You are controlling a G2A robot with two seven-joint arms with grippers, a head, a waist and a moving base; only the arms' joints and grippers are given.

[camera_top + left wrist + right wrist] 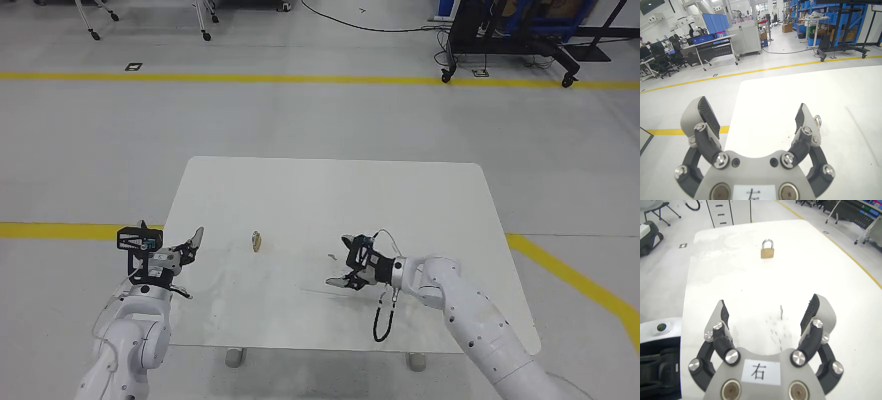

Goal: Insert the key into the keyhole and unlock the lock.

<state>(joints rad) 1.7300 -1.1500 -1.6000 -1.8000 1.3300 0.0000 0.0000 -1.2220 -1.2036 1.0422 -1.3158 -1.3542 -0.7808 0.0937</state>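
A small brass padlock (257, 240) with a steel shackle stands on the white table (400, 200), left of centre. In the right wrist view the padlock (767, 251) is upright, well ahead of my right gripper (768, 300). A thin metal key (781, 312) lies on the table between that gripper's open fingers, closer to one pad (807, 313). My right gripper (338, 262) hovers low over the table's front middle. My left gripper (188, 265) is open and empty at the table's left edge. Its finger (806, 121) partly hides the padlock (818, 120).
The table's left edge runs under the left gripper, with floor and a yellow line (60, 231) beyond it. A black cable loop (383, 325) hangs from the right arm near the front edge. Small dark specks (776, 330) mark the table near the key.
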